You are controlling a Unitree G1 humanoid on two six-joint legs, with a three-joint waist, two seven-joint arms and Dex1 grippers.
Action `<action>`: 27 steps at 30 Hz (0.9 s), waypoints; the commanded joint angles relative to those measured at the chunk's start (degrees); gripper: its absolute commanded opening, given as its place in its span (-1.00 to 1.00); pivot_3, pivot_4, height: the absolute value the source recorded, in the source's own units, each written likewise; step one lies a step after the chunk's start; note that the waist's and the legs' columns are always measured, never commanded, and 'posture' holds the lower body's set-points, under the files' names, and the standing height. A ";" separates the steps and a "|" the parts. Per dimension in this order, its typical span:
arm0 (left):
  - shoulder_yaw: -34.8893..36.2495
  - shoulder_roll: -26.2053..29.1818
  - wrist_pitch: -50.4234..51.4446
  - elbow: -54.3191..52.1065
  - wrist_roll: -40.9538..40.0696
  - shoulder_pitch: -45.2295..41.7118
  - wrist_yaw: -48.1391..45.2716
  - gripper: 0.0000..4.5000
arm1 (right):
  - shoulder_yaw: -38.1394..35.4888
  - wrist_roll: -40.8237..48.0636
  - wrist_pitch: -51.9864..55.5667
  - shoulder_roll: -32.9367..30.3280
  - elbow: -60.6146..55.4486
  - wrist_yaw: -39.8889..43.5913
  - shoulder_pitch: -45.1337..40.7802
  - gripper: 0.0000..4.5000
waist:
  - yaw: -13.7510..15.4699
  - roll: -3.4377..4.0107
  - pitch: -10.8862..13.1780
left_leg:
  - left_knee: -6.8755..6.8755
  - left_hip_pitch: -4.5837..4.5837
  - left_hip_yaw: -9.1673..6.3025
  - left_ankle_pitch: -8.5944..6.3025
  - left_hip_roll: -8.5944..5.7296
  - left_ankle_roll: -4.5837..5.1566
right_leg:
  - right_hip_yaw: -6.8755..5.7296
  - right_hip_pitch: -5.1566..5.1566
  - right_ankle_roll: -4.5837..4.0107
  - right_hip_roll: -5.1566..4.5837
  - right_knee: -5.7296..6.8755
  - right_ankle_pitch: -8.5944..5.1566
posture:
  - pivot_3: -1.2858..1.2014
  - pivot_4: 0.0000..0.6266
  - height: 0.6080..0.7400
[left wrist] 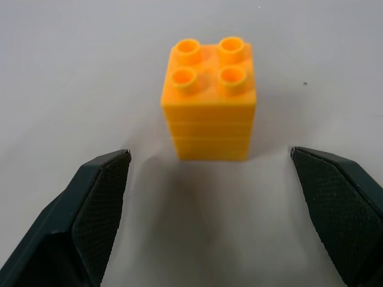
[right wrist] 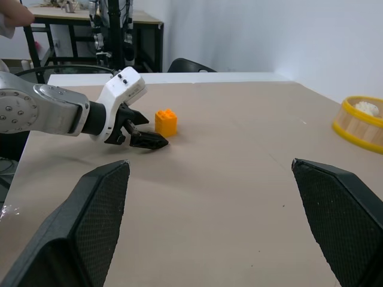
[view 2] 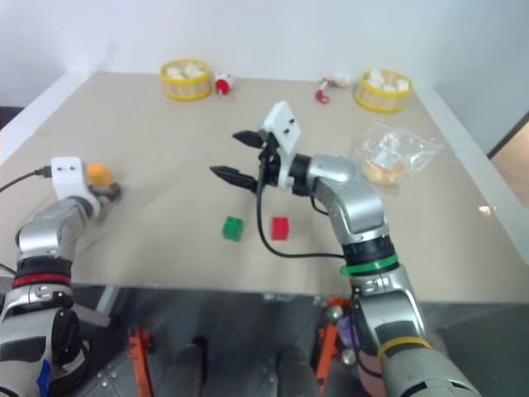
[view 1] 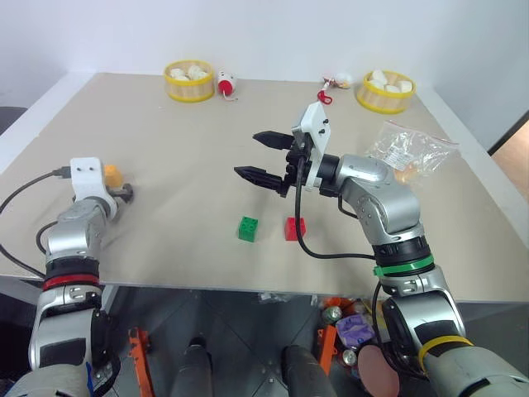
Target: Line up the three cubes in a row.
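Here the orange-yellow brick stands just beyond the left gripper, whose wide-open jaws hold nothing.

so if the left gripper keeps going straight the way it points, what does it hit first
Most likely the orange-yellow studded plastic brick: it stands upright on the table just ahead of the open left gripper, centred between its fingers and not yet touched.

three studded cubes sit on the table: one orange-yellow cube, one green cube and one red cube. two round yellow baskets stand along the far edge, and one clear plastic bag lies near the right side. two small red-and-white toys rest beside the baskets.
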 commanded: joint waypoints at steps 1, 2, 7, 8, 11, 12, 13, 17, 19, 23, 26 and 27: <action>-1.45 0.43 -3.12 3.39 1.34 -3.72 -0.41 0.97 | -0.99 -0.18 -1.16 -0.12 -0.67 -0.27 -1.25 1.00 | -0.03 0.00 0.00 | 0.00 0.00 0.00 0.00 0.00 0.00 | 0.00 -0.01 -0.01 0.00 -0.01 0.01 | 0.03 -0.52 1.00; -1.68 0.41 -3.63 4.26 1.51 -4.36 -0.43 0.97 | -0.96 -0.24 -1.24 -0.11 -0.63 -0.21 -1.29 1.00 | -0.01 0.00 0.00 | 0.00 0.00 0.00 0.00 0.00 0.00 | 0.00 0.00 -0.02 0.00 -0.01 0.02 | 0.03 -0.52 1.00; -2.87 -0.16 -5.75 7.17 1.94 -6.49 -0.43 0.97 | -0.81 -0.81 -1.73 -0.09 -0.13 -0.03 -1.43 1.00 | -0.15 0.00 0.00 | -0.01 -0.03 0.00 0.07 0.01 -0.05 | -0.02 -0.05 0.06 0.00 -0.01 0.07 | 0.03 -0.52 1.00; -2.97 -0.19 -5.98 7.40 1.95 -6.59 -0.40 0.97 | -0.84 -0.89 -1.80 -0.09 -0.05 -0.02 -1.43 1.00 | -0.15 0.00 0.00 | -0.02 -0.03 0.00 0.08 0.01 -0.04 | -0.01 -0.06 0.10 0.00 -0.01 0.09 | 0.03 -0.52 1.00; -2.93 -0.30 -6.20 7.61 1.77 -6.44 -0.22 0.97 | -1.02 -0.99 -1.80 -0.13 0.12 -0.03 -1.46 1.00 | -0.08 0.00 0.00 | -0.21 -0.03 0.00 0.13 0.02 0.01 | -0.02 -0.12 0.20 0.00 0.00 -0.09 | 0.03 -0.52 1.00; -2.90 -0.30 -6.20 7.55 1.74 -6.31 -0.15 0.97 | -1.09 -1.01 -1.80 -0.15 0.19 -0.05 -1.50 1.00 | -0.03 0.00 0.00 | -0.28 -0.03 0.00 0.15 0.02 0.04 | -0.02 -0.12 0.21 0.00 0.00 -0.17 | 0.03 -0.52 1.00; -2.84 -0.25 -6.13 7.48 1.72 -6.10 -0.05 0.97 | -1.19 -1.05 -1.79 -0.16 0.30 -0.08 -1.56 1.00 | -0.02 0.00 0.00 | -0.35 -0.03 0.00 0.18 0.02 0.02 | -0.02 -0.12 0.24 0.00 0.00 -0.23 | 0.03 -0.52 1.00; -2.52 0.03 -6.06 7.76 1.71 -5.78 0.65 0.97 | -1.53 -1.23 -2.03 -0.35 1.02 -0.05 -1.86 1.00 | -0.05 0.00 0.00 | -0.49 -0.03 0.00 0.20 0.02 0.00 | -0.02 -0.15 0.25 0.00 -0.01 -0.30 | 0.03 -0.52 1.00; -2.52 0.14 -6.11 7.89 1.73 -5.74 0.70 0.97 | -1.56 -1.38 -2.28 -0.43 1.47 -0.03 -2.03 1.00 | -0.08 0.00 0.00 | -0.51 -0.03 0.00 0.20 0.02 -0.01 | -0.02 -0.17 0.25 0.00 -0.01 -0.30 | 0.03 -0.52 1.00; -2.55 0.22 -6.23 8.10 1.85 -5.73 0.96 0.47 | -1.60 -1.57 -2.77 -0.49 2.28 0.18 -2.35 1.00 | -0.11 0.00 0.00 | -0.51 -0.03 0.00 0.19 0.02 -0.04 | -0.02 -0.17 0.24 0.00 -0.01 -0.29 | 0.03 -0.52 1.00; -2.67 0.22 -6.04 7.89 1.93 -5.47 1.27 0.01 | -1.62 -1.67 -3.02 -0.49 2.74 0.24 -2.61 1.00 | -0.09 0.00 0.00 | -0.53 -0.03 0.00 0.20 0.02 -0.04 | -0.02 -0.17 0.24 0.00 -0.01 -0.29 | 0.03 -0.52 1.00; -2.62 0.22 -5.94 7.88 1.89 -5.37 1.46 -0.14 | -1.61 -1.71 -3.13 -0.51 2.87 0.27 -2.66 1.00 | -0.07 0.00 0.00 | -0.53 -0.03 0.00 0.20 0.02 -0.03 | -0.02 -0.17 0.24 0.00 -0.01 -0.29 | 0.03 -0.52 1.00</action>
